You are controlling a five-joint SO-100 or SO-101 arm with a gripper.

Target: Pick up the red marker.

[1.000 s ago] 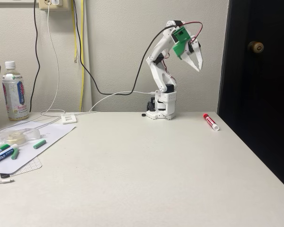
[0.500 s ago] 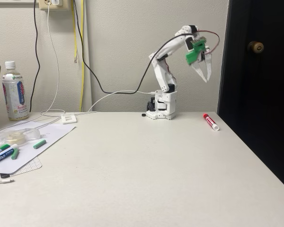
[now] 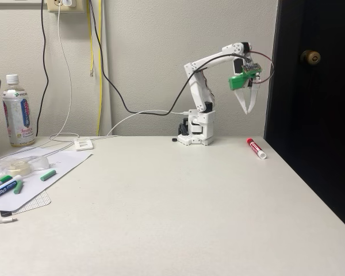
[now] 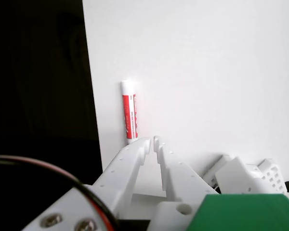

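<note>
One short, thick red marker (image 3: 256, 148) with a red cap and a white, red-labelled barrel lies flat on the pale tabletop (image 3: 178, 207) near its right edge in the fixed view, just right of the white arm base (image 3: 197, 131). The white two-finger gripper (image 3: 247, 110) with its green housing hangs in the air above the marker, pointing down, well clear of the table and holding nothing; its fingers (image 4: 135, 159) are drawn nearly together, with only a thin slit between the tips. In the wrist view the marker (image 4: 129, 111) lies lengthwise just beyond the fingertips, beside the table's dark edge. At the far left of the fixed view stand a clear plastic bottle (image 3: 18, 110) and several green-capped markers (image 3: 6, 187) on white paper.
</note>
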